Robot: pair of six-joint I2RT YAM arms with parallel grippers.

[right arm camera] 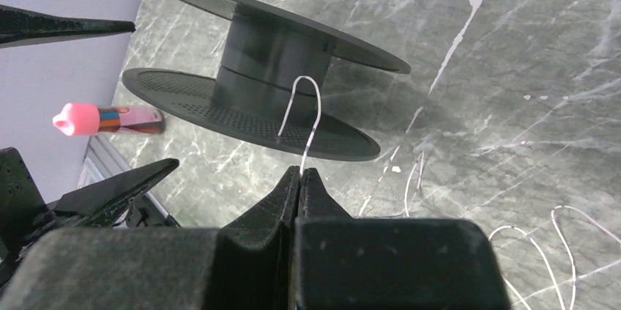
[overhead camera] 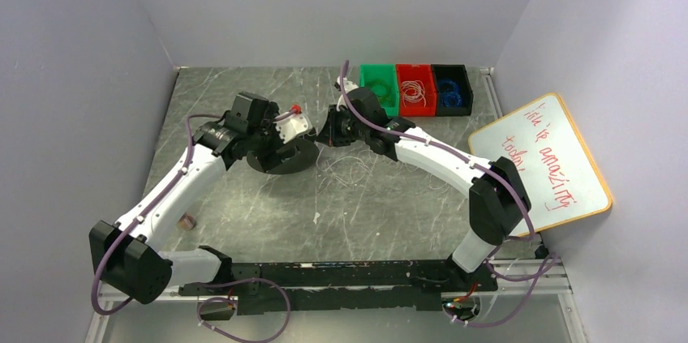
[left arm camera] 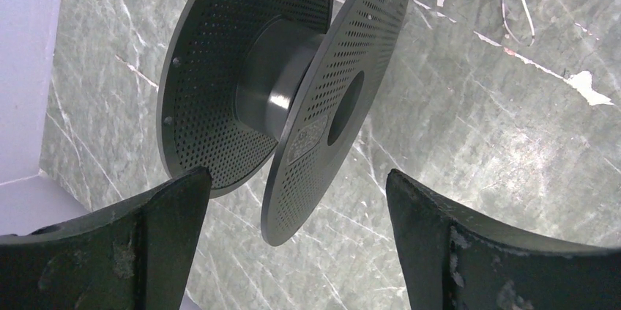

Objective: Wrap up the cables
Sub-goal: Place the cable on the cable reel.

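Grey marbled surface (overhead camera: 389, 221) under pale lilac walls carries a black perforated plastic spool (overhead camera: 280, 158) near its middle. A thin white cable (right arm camera: 310, 141) arches against the spool's hub, its end pinched between the pressed-together fingers of the right end effector (right arm camera: 301, 174). The rest of the cable trails loosely over the surface beside the spool. The left end effector (left arm camera: 296, 178) is spread wide around a flange rim, not visibly touching it. The cable looks light, limp and springy, likely to slip off the smooth hub, so a hold close to its tip seems wise. The spool looks stiff and light, best gripped by a flange edge.
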